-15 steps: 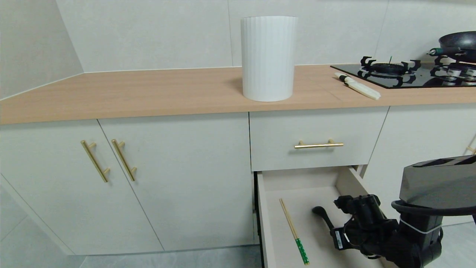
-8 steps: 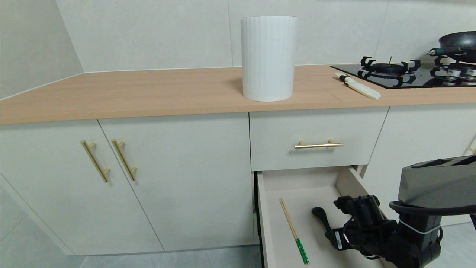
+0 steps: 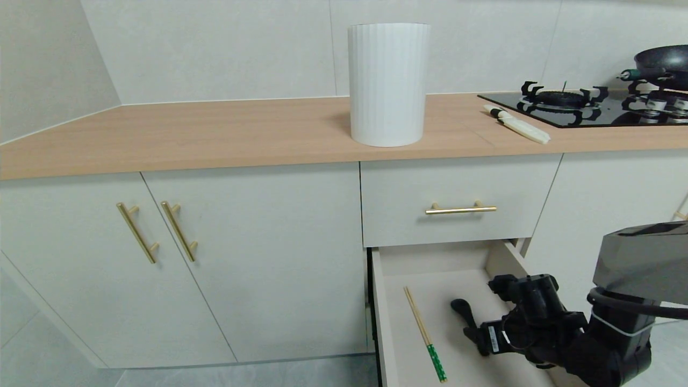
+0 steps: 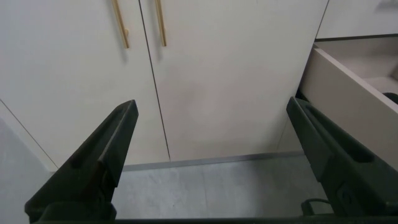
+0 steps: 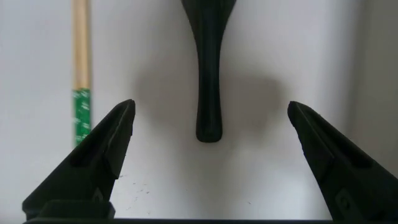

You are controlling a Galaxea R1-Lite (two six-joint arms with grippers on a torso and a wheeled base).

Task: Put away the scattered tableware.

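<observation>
- Left tool: fingers wide apart, empty, facing the cabinet doors.
- Chopsticks: pale wood with green ends, by the open drawer's left wall.
- Black spoon: beside them; its slim handle lies between the right tool's spread fingers, ungripped, and its wide end is cut off in the right wrist view.

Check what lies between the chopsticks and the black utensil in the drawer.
Nothing: only bare drawer floor separates the chopsticks and the black utensil, as head and right wrist views show.
</observation>
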